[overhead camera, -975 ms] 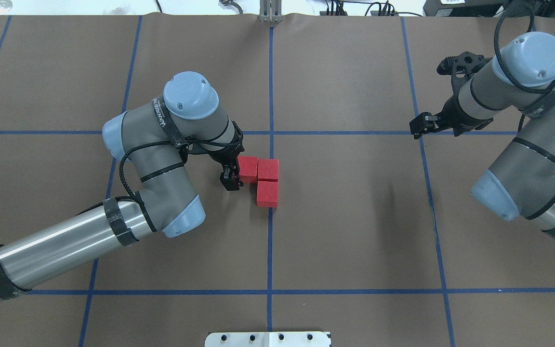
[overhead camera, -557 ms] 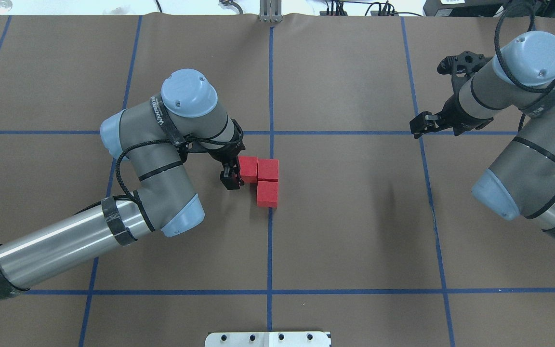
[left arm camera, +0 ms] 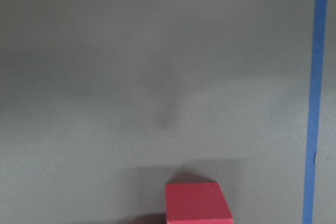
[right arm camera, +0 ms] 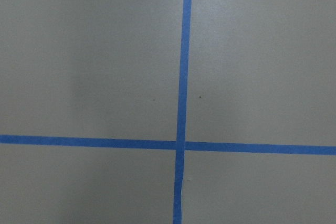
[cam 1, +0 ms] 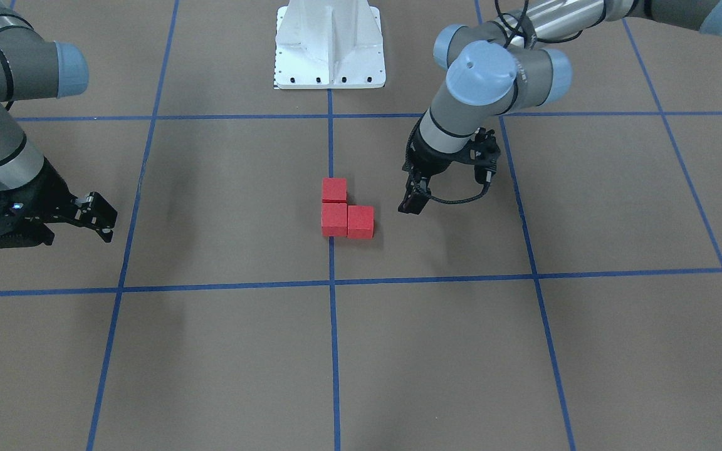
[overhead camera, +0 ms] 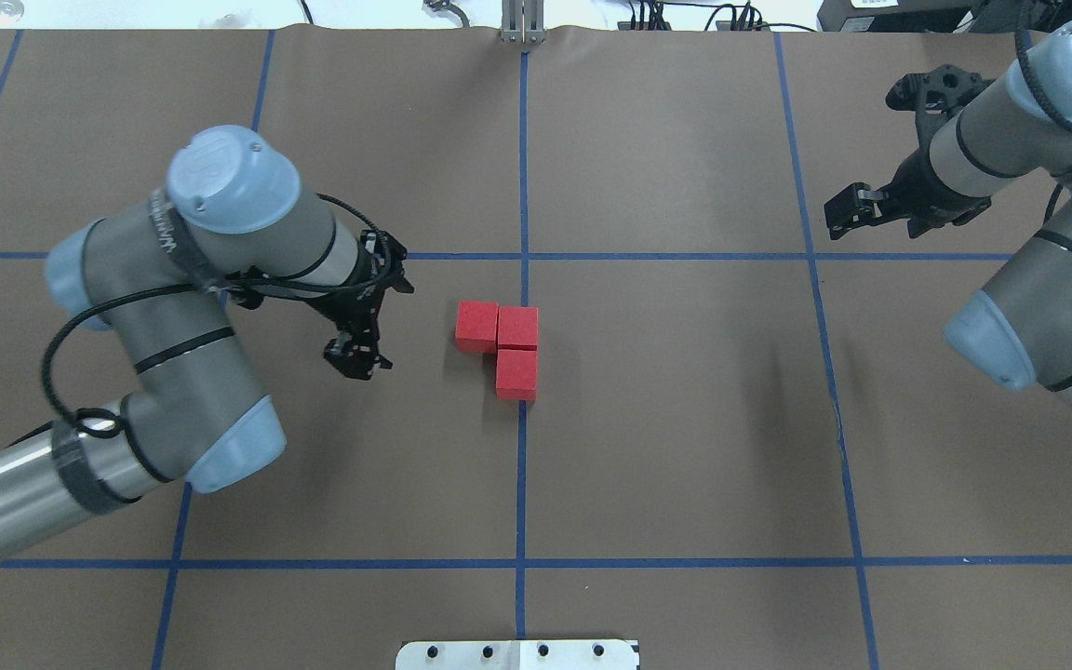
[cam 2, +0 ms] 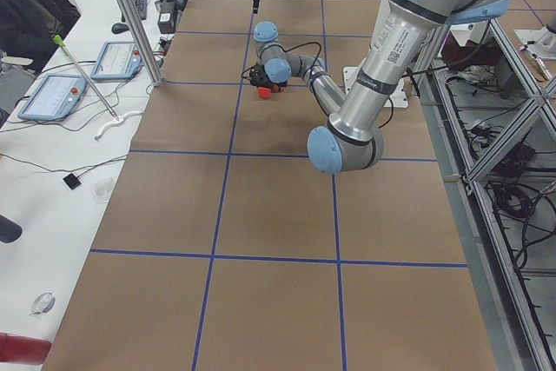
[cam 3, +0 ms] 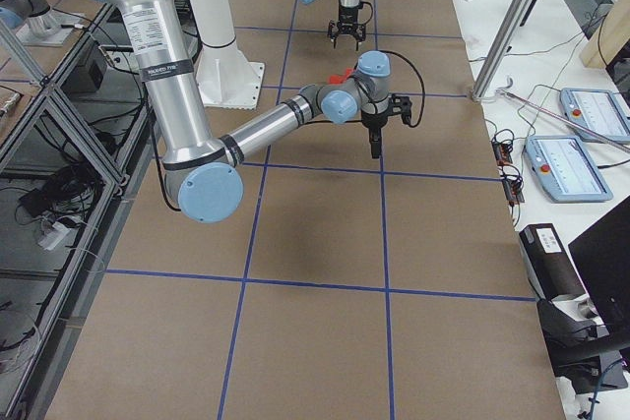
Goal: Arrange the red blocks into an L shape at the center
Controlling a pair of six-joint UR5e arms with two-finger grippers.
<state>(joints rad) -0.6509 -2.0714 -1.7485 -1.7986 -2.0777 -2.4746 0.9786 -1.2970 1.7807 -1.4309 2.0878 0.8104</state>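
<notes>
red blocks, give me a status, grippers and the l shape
Left gripper empty, beside the red blocks, not touching; jaws open. Right gripper open, empty, far off. Blocks touching, an L on the middle tape line. Nothing in the way.

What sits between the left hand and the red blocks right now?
Nothing. Only bare brown table covering separates the left hand from the red blocks. The overhead exterior view shows the gap plainly.

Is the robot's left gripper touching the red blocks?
Apart. The overhead view shows bare brown floor between the left gripper and the nearest red block; the front-facing view shows the same gap.
</notes>
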